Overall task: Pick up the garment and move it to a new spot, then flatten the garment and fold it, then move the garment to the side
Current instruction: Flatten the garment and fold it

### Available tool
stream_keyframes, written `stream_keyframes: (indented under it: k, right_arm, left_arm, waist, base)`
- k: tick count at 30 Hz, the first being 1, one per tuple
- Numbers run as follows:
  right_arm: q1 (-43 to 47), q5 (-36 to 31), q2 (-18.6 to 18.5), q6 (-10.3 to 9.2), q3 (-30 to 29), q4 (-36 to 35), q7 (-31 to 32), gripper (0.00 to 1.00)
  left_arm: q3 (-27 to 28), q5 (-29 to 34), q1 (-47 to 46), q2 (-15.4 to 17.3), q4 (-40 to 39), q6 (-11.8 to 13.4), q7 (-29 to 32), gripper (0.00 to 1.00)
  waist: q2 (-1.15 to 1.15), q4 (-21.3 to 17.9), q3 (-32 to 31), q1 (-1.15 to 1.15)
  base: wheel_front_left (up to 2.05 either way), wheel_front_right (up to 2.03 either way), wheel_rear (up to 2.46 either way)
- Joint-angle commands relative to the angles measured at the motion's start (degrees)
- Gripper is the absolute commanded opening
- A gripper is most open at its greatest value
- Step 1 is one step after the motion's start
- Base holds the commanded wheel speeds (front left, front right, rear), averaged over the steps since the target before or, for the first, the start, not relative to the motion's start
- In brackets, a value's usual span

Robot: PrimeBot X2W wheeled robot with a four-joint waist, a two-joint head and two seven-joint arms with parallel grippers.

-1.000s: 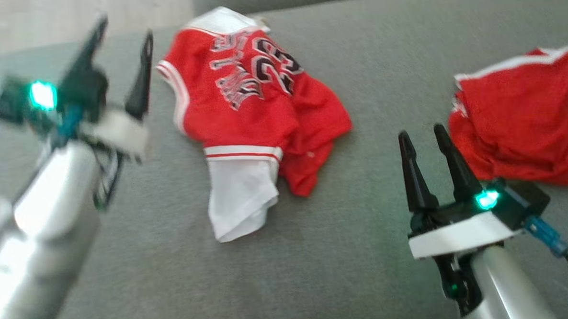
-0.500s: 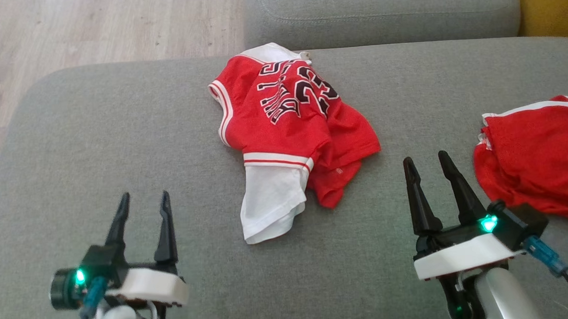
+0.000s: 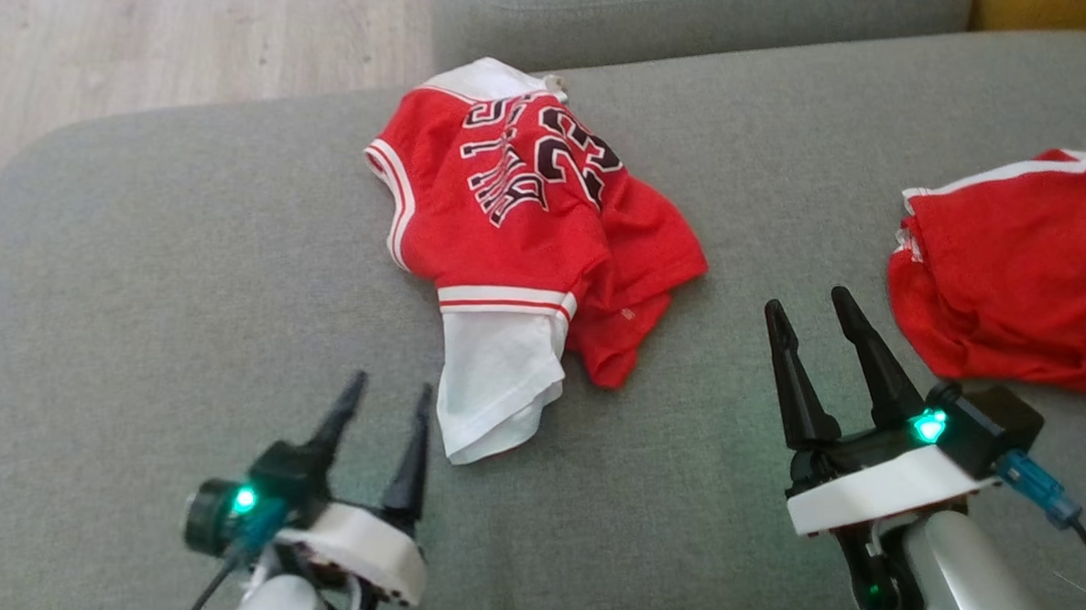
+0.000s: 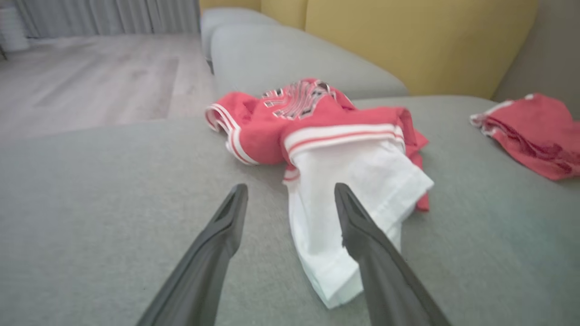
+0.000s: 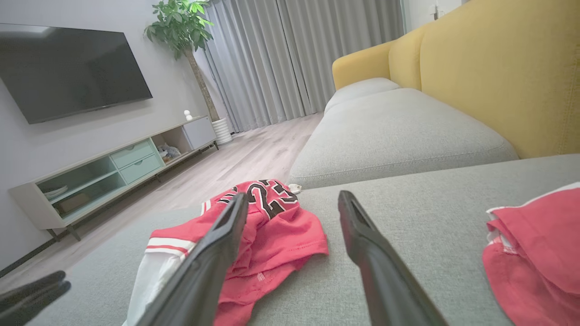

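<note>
Garments (image 3: pixel 521 223) (image 3: pixel 1009 266) two, grippers (image 3: pixel 392 385) (image 3: pixel 807 300) two, both spread

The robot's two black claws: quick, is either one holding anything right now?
Left dark two-fingered gripper: open, holding nothing.
Right dark two-fingered gripper: open, holding nothing.

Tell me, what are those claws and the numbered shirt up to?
Left gripper and right gripper open, empty. Shirt crumpled on sofa, not gripped; left gripper near its white sleeve. Another red garment apart, right side, not blocking.
</note>
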Motion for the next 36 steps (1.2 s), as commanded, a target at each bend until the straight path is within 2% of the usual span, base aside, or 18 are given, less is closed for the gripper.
stream_keyframes:
  k: [1, 5, 13, 21, 22, 25, 30, 36]
  right_arm:
    - [-1.85, -0.07, -0.1, -0.04, 1.33, -2.07, -0.61, 1.0]
    - [-2.39, 0.0, -0.1, -0.04, 1.5, -2.2, -0.61, 1.0]
    - [-3.58, -0.06, -0.1, -0.04, 1.98, -2.32, -0.61, 1.0]
    - [-4.66, 0.39, -0.1, -0.04, 2.05, -2.77, -0.61, 1.0]
    - [-4.71, 0.35, -0.1, -0.04, 2.07, -2.82, -0.61, 1.0]
    - [-4.78, 0.28, -0.1, -0.04, 2.12, -2.75, -0.61, 1.0]
    - [-4.46, 0.36, -0.1, -0.04, 1.99, -2.19, -0.61, 1.0]
    - [-3.71, 0.33, -0.1, -0.04, 2.56, -1.36, -0.61, 1.0]
  left_arm:
    - [0.76, -0.24, -3.93, 0.69, 0.05, -1.1, 2.25, 1.0]
    - [0.45, -1.13, -5.25, -0.01, 2.28, -1.72, 4.16, 1.0]
    - [-1.28, -2.63, -9.39, -2.0, 8.21, -5.96, 6.49, 1.0]
    - [-2.0, -2.01, -13.23, -2.7, 14.35, -6.6, 7.65, 1.0]
    - [-2.4, -1.73, -13.74, -2.62, 14.9, -7.13, 7.76, 0.0]
    - [-1.93, -1.14, -15.1, -2.3, 16.42, -6.54, 6.67, 0.0]
    - [1.29, -0.47, -16.4, -1.47, 16.76, -3.11, 0.7, 0.0]
    - [7.21, -0.64, -17.11, 2.05, 14.63, 1.78, -5.05, 0.0]
  waist:
    - [0.0, -0.63, 1.1, 0.0]
    - [0.0, -1.32, 2.31, 0.0]
    - [0.0, -3.53, 5.22, 0.0]
    - [0.0, -5.8, 7.56, 0.0]
    - [0.0, -5.94, 7.74, 0.0]
    - [0.0, -6.24, 7.8, 0.0]
    - [0.0, -5.52, 6.36, 0.0]
    - [0.0, -3.53, 3.73, 0.0]
  base:
    - [0.0, 0.0, 0.0]
    - [0.0, 0.0, 0.0]
    - [0.0, 0.0, 0.0]
    - [0.0, 0.0, 0.0]
    - [0.0, 0.0, 0.0]
    - [0.0, 0.0, 0.0]
    - [0.0, 0.0, 0.0]
    - [0.0, 0.0, 0.0]
